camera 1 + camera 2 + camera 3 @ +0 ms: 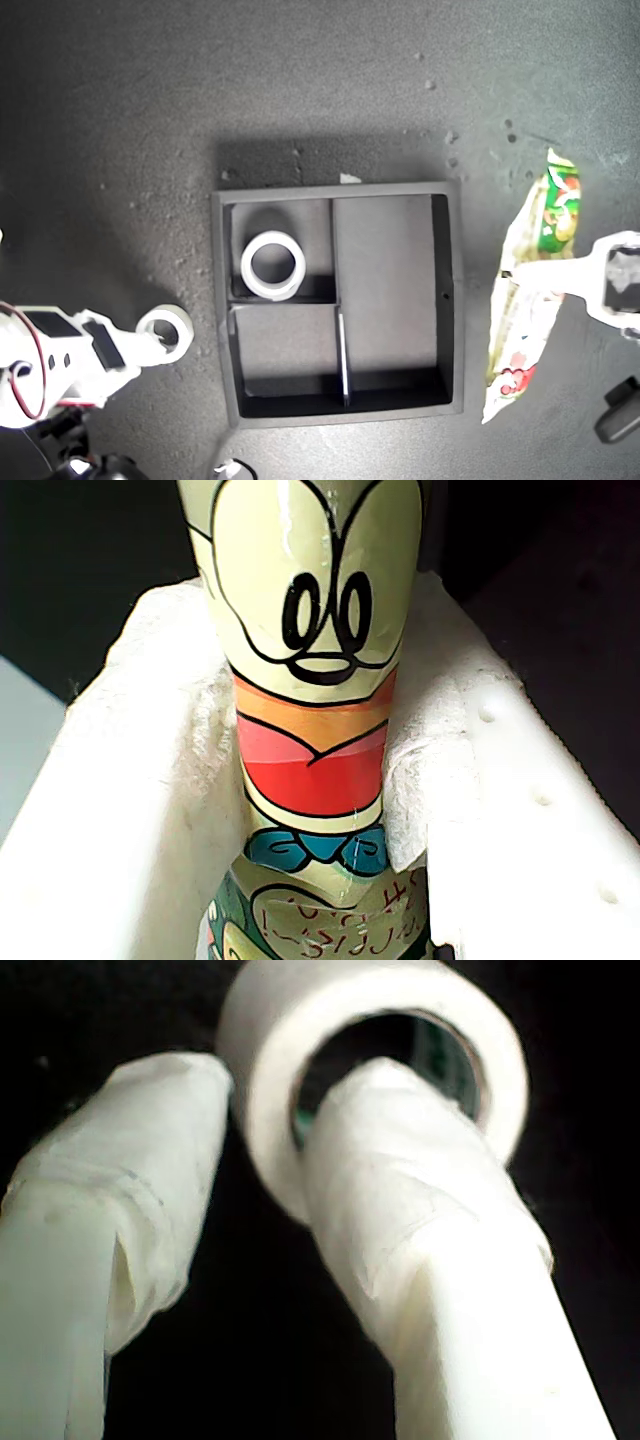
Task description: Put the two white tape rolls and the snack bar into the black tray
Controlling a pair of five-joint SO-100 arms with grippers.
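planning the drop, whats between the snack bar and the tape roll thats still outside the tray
The black tray, with the other tape roll in one small compartment, sits between the snack bar and the outside tape roll in the exterior view.

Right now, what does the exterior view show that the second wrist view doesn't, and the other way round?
Only the exterior view shows the black tray with the wider tape roll in a small compartment, and the snack bar at that view's right under my first tool.

Only the second wrist view shows the greenish inner rim of the smaller tape roll, with one finger through its centre.

Both show that roll outside the tray at my second tool.
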